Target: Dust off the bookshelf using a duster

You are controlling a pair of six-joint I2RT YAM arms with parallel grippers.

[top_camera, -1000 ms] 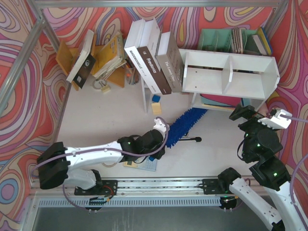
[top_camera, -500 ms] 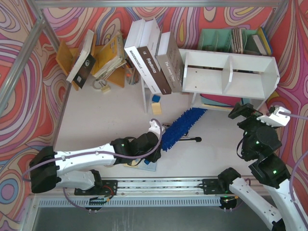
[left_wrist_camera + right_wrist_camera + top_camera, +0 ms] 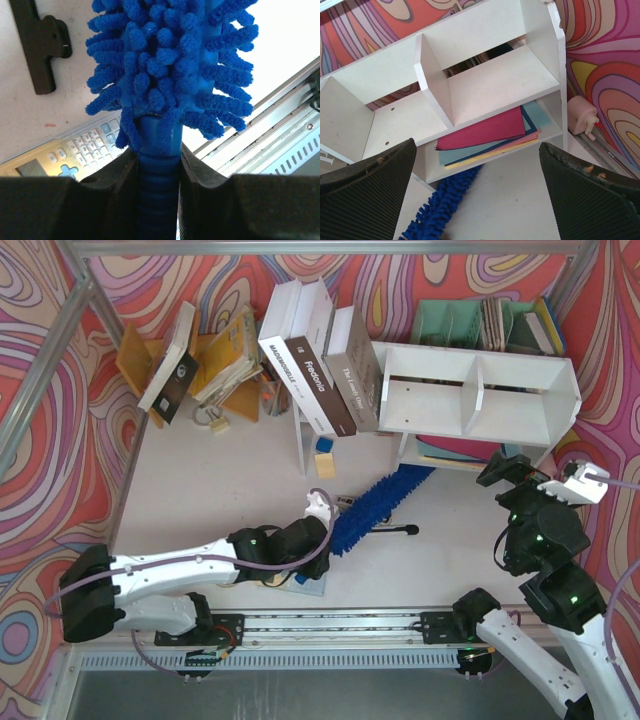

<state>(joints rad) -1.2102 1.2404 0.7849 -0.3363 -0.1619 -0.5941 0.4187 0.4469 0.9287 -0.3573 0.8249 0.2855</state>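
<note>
The white bookshelf stands at the back right, its two box compartments facing up in the right wrist view. The fluffy blue duster lies slanted over the table, its far tip at the bookshelf's lower tier. My left gripper is shut on the duster's ribbed blue handle, with the fluffy head straight ahead. My right gripper hovers open in front of the shelf's right end, nothing between its fingers.
A black object lies beside the duster. A calculator sits under my left wrist. Large books lean left of the shelf. A green file organiser stands behind it, a yellow book rack far left. Coloured sheets fill the lower tier.
My left arm has drawn back slightly to the left with the duster still in its grip. The right gripper has barely shifted.
</note>
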